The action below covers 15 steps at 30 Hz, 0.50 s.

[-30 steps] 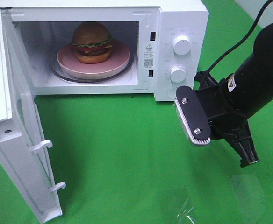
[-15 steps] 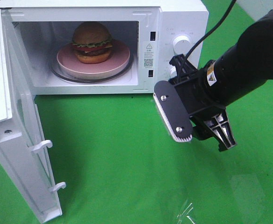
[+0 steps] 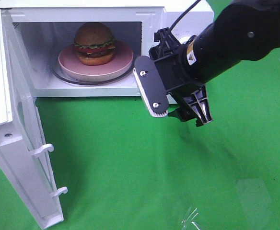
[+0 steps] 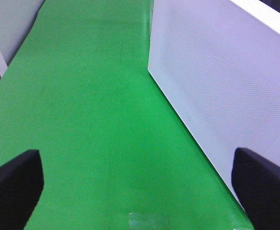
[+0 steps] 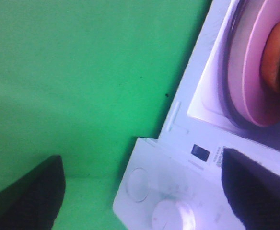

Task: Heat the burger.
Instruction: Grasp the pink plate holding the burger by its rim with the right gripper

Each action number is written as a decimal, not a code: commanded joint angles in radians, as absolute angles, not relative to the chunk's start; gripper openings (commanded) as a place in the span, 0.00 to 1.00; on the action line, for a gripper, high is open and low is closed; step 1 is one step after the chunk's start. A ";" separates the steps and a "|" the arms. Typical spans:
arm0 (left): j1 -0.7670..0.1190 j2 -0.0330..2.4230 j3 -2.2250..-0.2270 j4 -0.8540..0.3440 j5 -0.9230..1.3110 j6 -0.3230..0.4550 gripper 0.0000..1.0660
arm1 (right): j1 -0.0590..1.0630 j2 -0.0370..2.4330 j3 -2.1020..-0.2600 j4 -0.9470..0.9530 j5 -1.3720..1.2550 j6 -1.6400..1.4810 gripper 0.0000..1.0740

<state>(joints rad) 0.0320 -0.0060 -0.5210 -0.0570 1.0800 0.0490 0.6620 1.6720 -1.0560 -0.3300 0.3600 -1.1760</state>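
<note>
A: The fingers of our right gripper (image 3: 177, 108) stand wide apart with nothing between them, hanging in front of the microwave (image 3: 188, 14), over its control panel. In the right wrist view we see both dark fingertips (image 5: 27, 196) at the edges of the picture, with a white dial (image 5: 171, 215) between them.

B: And our left gripper (image 4: 140, 184)? Its fingers are apart as well, empty, beside the white perforated face of the microwave door (image 4: 216, 76) and above the green desk (image 4: 82, 96). We cannot find that arm in the high view.

A: So where do we stand? The burger (image 3: 94, 43) sits on the pink plate (image 3: 123, 60), on the glass turntable inside the cavity. Loading looks done.

B: What is left, we judge, is the door (image 3: 20, 143) (it hangs fully open, swung out to the left of the high view) and then the dials. Nothing can heat until it is shut.

A: Orientation of the burger?

B: It stands upright, domed bun on top, lettuce and tomato below it, then patty and bottom bun. It is round, so we can name no facing direction. It sits slightly toward the left of the plate's middle, well inside the rim.
</note>
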 commanded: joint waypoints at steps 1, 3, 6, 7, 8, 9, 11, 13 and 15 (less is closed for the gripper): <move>0.033 -0.021 -0.519 -0.056 1.070 0.044 0.94 | 0.679 1.738 -1.126 -0.362 0.342 -1.153 0.81; 0.033 -0.021 -0.519 -0.056 1.070 0.044 0.94 | 0.687 1.763 -1.157 -0.370 0.326 -1.152 0.80; 0.033 -0.021 -0.519 -0.056 1.070 0.044 0.94 | 0.687 1.788 -1.183 -0.370 0.308 -1.152 0.80; 0.033 -0.021 -0.519 -0.056 1.070 0.045 0.94 | 0.687 1.816 -1.213 -0.370 0.296 -1.152 0.80; 0.033 -0.021 -0.519 -0.056 1.070 0.045 0.94 | 0.687 1.816 -1.213 -0.370 0.296 -1.152 0.80; 0.033 -0.021 -0.519 -0.056 1.070 0.045 0.94 | 0.687 1.842 -1.242 -0.370 0.294 -1.152 0.79; 0.033 -0.021 -0.519 -0.056 1.070 0.045 0.94 | 0.687 1.868 -1.273 -0.370 0.294 -1.152 0.79; 0.033 -0.021 -0.519 -0.056 1.070 0.045 0.94 | 0.687 1.884 -1.292 -0.370 0.294 -1.152 0.79; 0.033 -0.021 -0.519 -0.056 1.070 0.045 0.94 | 0.687 1.917 -1.330 -0.370 0.294 -1.152 0.79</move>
<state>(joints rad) 0.0320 -0.0060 -0.5210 -0.0570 1.0800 0.0490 0.6860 1.9080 -1.3160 -0.3680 0.2980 -1.1560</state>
